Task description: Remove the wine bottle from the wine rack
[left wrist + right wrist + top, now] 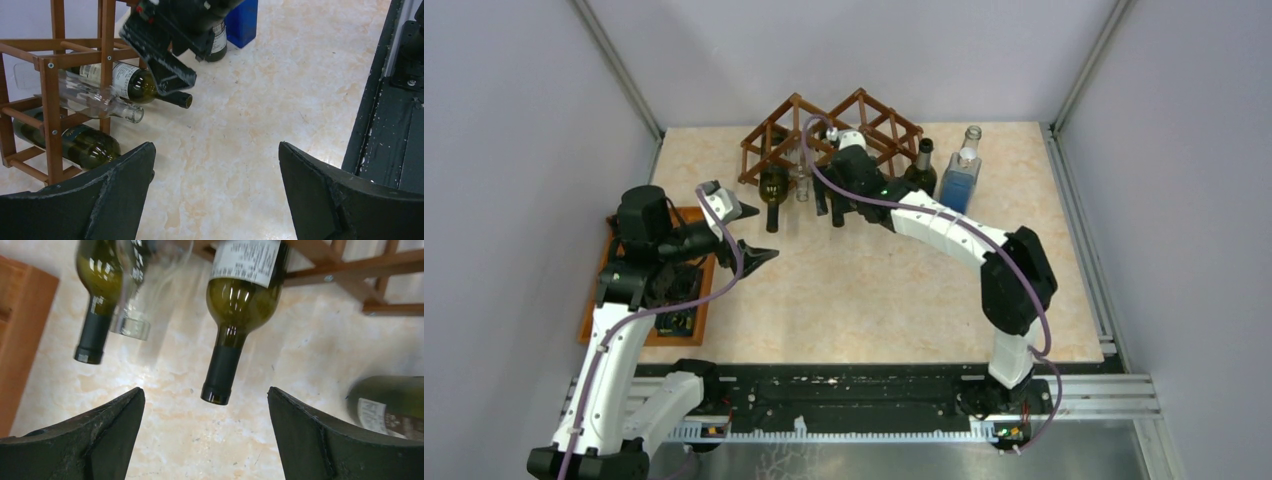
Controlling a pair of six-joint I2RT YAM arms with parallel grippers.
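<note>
The left arm (pixel 609 365) and right arm (pixel 939 228) both have white link shells with bulky black joint housings, and a purple cable (pixel 740 262) runs along each. The left claw (pixel 762 232) and right claw (pixel 829 212) carry matte black, wedge-shaped fingers (pixel 305 435) with scuffed edges.

Left tool (pixel 766 232) and right tool (pixel 829 215) both gape, arms outstretched.
</note>
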